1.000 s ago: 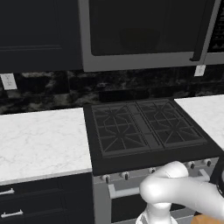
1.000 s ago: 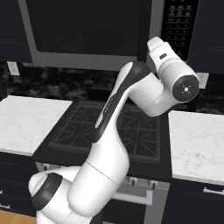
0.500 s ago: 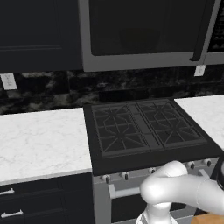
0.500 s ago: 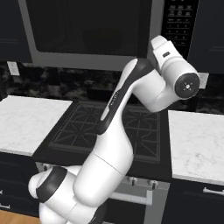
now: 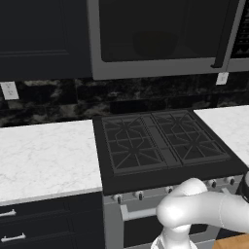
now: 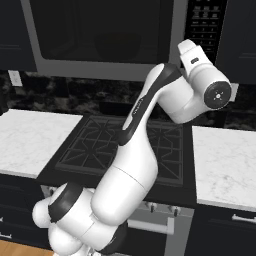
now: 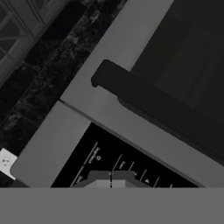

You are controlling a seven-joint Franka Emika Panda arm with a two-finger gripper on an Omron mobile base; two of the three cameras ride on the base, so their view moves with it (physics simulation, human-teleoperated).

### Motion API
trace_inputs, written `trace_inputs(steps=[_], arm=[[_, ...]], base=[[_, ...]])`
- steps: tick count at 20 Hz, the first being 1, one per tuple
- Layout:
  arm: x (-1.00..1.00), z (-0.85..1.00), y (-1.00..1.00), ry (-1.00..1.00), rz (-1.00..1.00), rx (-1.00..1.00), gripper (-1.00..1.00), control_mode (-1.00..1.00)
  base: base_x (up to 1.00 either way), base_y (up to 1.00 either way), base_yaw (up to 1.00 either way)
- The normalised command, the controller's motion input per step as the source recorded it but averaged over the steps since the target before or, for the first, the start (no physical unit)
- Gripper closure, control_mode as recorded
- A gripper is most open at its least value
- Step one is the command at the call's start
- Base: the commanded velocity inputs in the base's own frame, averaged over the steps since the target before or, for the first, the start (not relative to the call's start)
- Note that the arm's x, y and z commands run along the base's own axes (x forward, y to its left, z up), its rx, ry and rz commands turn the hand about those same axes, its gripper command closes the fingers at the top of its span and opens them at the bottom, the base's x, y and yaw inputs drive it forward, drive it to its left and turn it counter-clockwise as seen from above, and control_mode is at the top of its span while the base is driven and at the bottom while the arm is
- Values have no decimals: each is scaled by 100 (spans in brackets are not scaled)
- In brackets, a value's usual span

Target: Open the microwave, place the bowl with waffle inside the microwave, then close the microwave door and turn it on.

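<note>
**Pincer pressed together at the microwave's control panel, door closed**

Your microwave (image 5: 160, 39) hangs above the stove, and its microwave door (image 6: 105, 37) is closed flat against the frame. Through the dark glass you can just make out a dim round shape inside, which looks like the bowl (image 5: 154, 44); the waffle is too dim to pick out.

In the hand view, the pincer (image 7: 111, 180) has its fingertips pressed together with nothing between them, and they sit right in front of the black control panel (image 7: 118, 164), with its faint white markings just beyond the tips. Whether they touch the panel you cannot tell. Further out from the pincer in that same view, the dark bar handle (image 7: 157, 107) runs across the door's grey edge, clear of the fingertips.

In the right base view, the arm (image 6: 145, 145) rises over the stove and bends up, so the wrist sits level with the control panel at the microwave's right end.

Below the pincer lies the black stove (image 5: 160, 141) with its burner grates, bare of cookware. White marble bench (image 5: 44, 155) runs on either side of the stove. Behind it is a dark marbled backsplash (image 5: 146, 95) with a white wall outlet (image 5: 8, 90). Dark cabinets (image 5: 44, 39) flank the microwave.
</note>
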Motion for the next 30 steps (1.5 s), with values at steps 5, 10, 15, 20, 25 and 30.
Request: trace_inputs(steps=[5,10,15,20,25,30], arm=[[15,-16,-12,0,0,1,100,-100],[20,-6,-1,0,0,0,100,-100],[19,0,0,0,0,1,100,-100],[16,0,-13,0,0,0,100,-100],[10,0,-18,0,0,1,100,-100],[10,0,-12,0,0,1,100,-100]], base=[[0,0,0],[0,0,0],[0,0,0],[0,0,0],[0,0,0],[0,0,0]])
